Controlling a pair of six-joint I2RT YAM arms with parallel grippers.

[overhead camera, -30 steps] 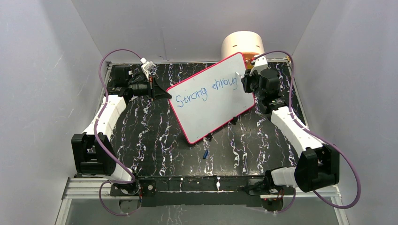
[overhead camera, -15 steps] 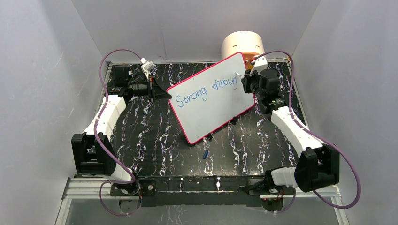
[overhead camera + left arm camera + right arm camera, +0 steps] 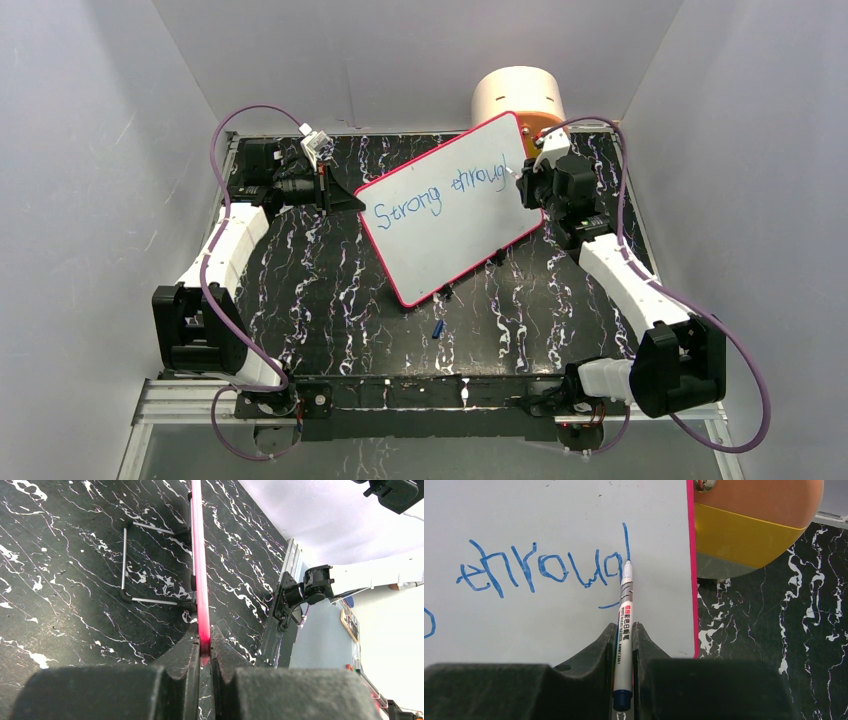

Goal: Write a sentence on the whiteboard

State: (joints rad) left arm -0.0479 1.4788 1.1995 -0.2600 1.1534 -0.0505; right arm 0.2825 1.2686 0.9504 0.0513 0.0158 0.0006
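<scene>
The whiteboard (image 3: pixel 455 215), white with a pink-red frame, stands tilted on the black marbled table. Blue lettering (image 3: pixel 440 195) on it reads "Strong throug" with a tall stroke begun after it. My left gripper (image 3: pixel 345 200) is shut on the board's left edge; in the left wrist view the pink frame (image 3: pixel 200 570) runs between its jaws (image 3: pixel 203 647). My right gripper (image 3: pixel 525 180) is shut on a white marker (image 3: pixel 624 630) with a blue end. The marker's tip (image 3: pixel 627 564) touches the board at the foot of the last stroke (image 3: pixel 625 540), near the board's right edge (image 3: pixel 691 565).
An orange and yellow cylinder (image 3: pixel 518 97) stands behind the board's far right corner, also in the right wrist view (image 3: pixel 754 525). A small blue marker cap (image 3: pixel 438 328) lies on the table in front of the board. Wire stand legs (image 3: pixel 125 560) show behind the board.
My right gripper has shifted slightly down along the board with the marker, adding a tall stroke after the "g". The left gripper and the board have not moved.
</scene>
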